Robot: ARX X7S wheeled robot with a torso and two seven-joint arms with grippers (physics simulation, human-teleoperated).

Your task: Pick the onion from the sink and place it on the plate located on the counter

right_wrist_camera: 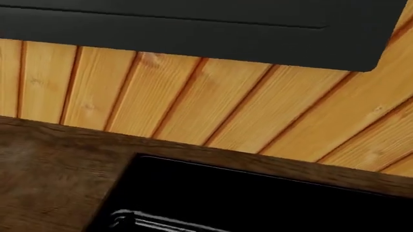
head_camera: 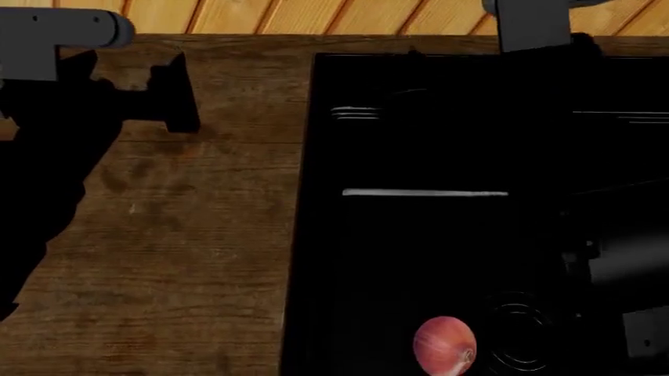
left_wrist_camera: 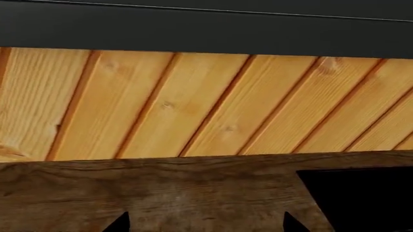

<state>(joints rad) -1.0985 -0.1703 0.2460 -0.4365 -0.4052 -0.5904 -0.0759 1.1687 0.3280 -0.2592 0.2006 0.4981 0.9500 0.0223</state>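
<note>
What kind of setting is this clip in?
Most likely a simulated kitchen: a glossy black sink set into a dark wood counter, an orange plank wall behind, and an onion in the basin.

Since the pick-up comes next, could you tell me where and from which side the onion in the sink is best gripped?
Probably from straight above, closing across the round middle of the onion. It lies free on the floor of the sink beside a drain, stem tip pointing sideways, so its widest belly faces up with nothing touching it.

Pinkish-red round onion (head_camera: 446, 345) with pale streaks; glossy black sink basin (head_camera: 439, 149) with thin bright edges; dark brown wood-grain counter (head_camera: 188, 235); orange plank wall (left_wrist_camera: 206, 104) with darker seams
</note>
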